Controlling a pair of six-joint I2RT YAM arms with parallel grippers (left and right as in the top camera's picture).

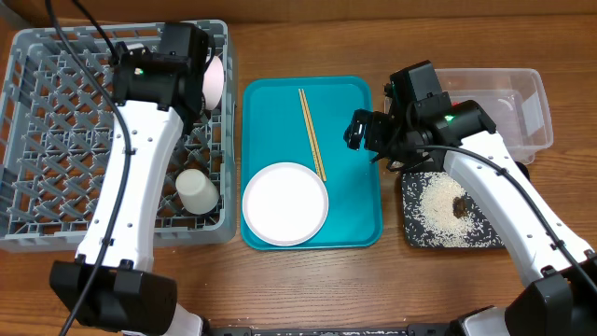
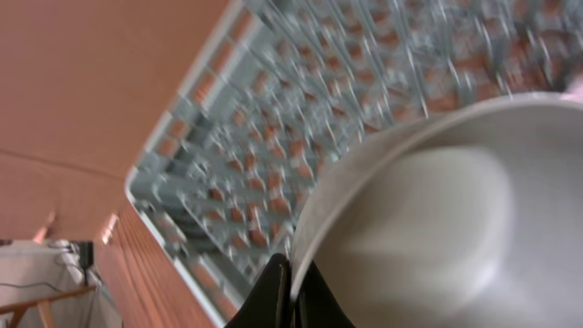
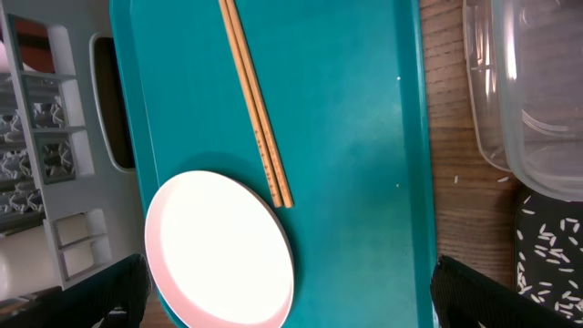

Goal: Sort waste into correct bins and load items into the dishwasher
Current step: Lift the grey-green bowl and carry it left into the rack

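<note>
Left claw [image 2: 291, 281] pinched shut on the thin rim of a bowl [image 2: 437, 210], held on edge over the dish rack [image 1: 56, 140]; risk: it slips or topples on release. Right claw [image 1: 362, 131] spread wide, empty, above the teal tray [image 1: 359, 210] carrying the chopsticks [image 1: 312, 135] and plate [image 1: 284, 203]

Overhead view: bright, even, diffuse light from above is recorded. Only soft, weak shadows are seen on the desk [image 1: 308, 42]. The plate [image 1: 285, 203] at 6 o'clock is nearly blown out to plain white. Focus is held across the frame.

Left wrist view: the whole picture is smeared. The dish rack [image 2: 301, 118] lattice at 12 o'clock is blurred. The bowl [image 2: 455, 228], close to the lens at 4 o'clock, is rendered soft with a pale sheen.

Right wrist view: sharp. The plate at 7 o'clock is overexposed. A mild sheen is noted on the teal tray [image 3: 355, 137], and reflections are seen on the clear tub [image 3: 528, 91] at 2 o'clock.
</note>
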